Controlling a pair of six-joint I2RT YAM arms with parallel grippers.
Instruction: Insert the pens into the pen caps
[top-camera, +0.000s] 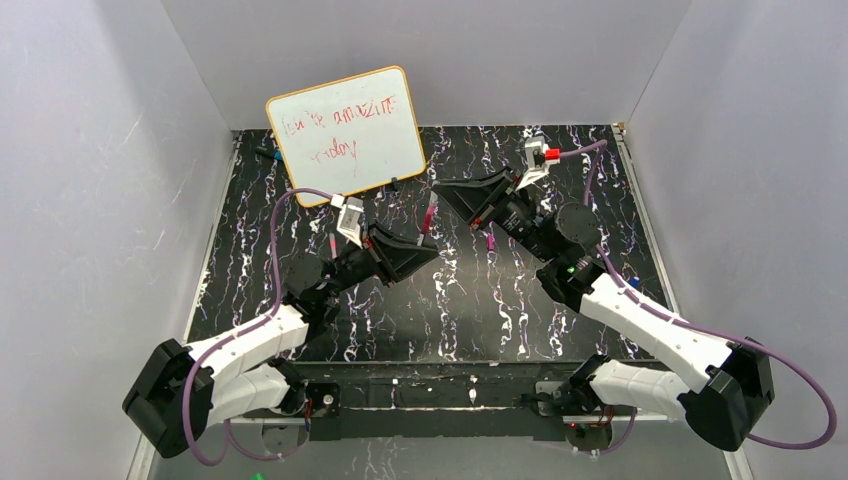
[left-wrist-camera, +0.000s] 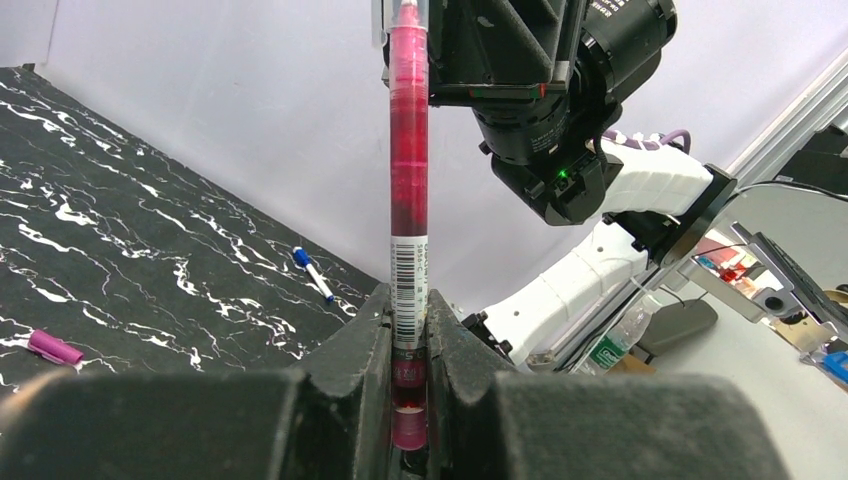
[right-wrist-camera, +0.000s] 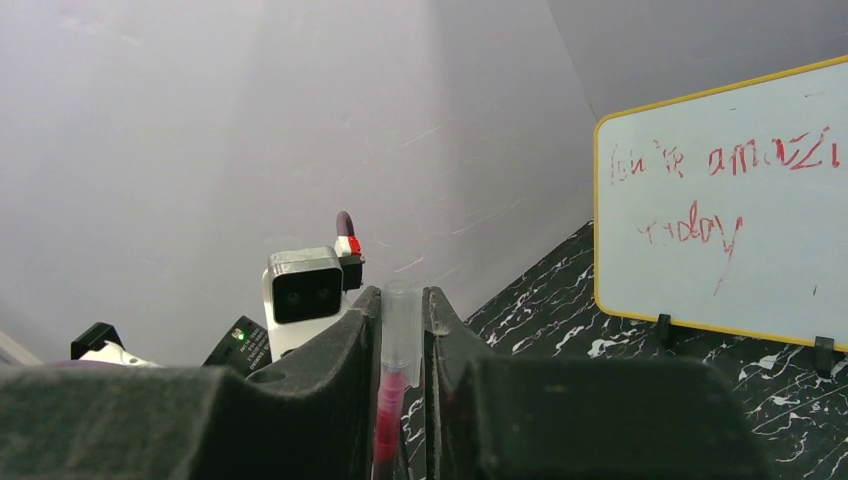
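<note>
Step in hand: capping. My left gripper (left-wrist-camera: 408, 335) is clenched on the pink-red pen (left-wrist-camera: 408, 150), which points to 12 o'clock. My right gripper (right-wrist-camera: 402, 300) grasps the clear pen cap (right-wrist-camera: 402, 325) over its tip. Judged next: a straight axial push to seat it. A magenta cap (left-wrist-camera: 55, 347) lies on the table at 8 o'clock.

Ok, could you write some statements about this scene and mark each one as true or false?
1. The left tool grips a red pen. True.
2. The right tool is open and empty. False: it is shut on a clear cap, with the pen's tip inside.
3. The whiteboard lies flat on the table. False: it stands upright at the back.
4. A pink cap lies loose on the table. True.
</note>
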